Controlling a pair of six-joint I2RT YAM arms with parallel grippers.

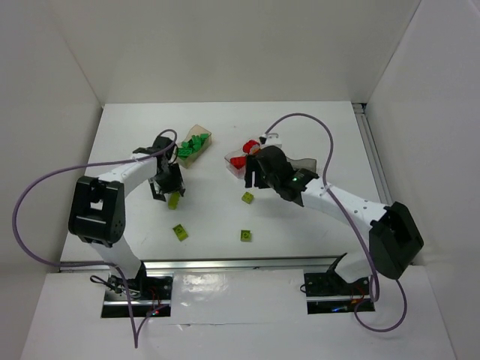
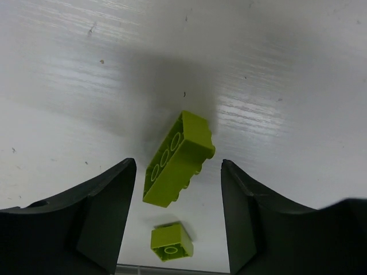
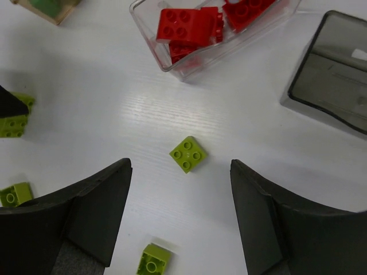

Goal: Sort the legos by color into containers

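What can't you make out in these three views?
Grey tray: cut off by the right wrist view's edge; right arm covers part from above.
Red bricks, their number: clear tray cut off by the right wrist view's top edge.
Green bricks in the tan tray: too small to count in the top view.

Setting: robotics lab test cell. White desk (image 1: pixel 300 225) boxed in by plain white panels (image 1: pixel 52 112) (left, back, right). Left arm (image 1: pixel 120 176) and right arm (image 1: pixel 337 199) are bolted to a metal rail (image 1: pixel 240 263) at the near edge, with cables (image 1: pixel 18 214) looping loose. Props on the desk: legos (image 1: pixel 181 232) and small containers (image 1: pixel 202 135).
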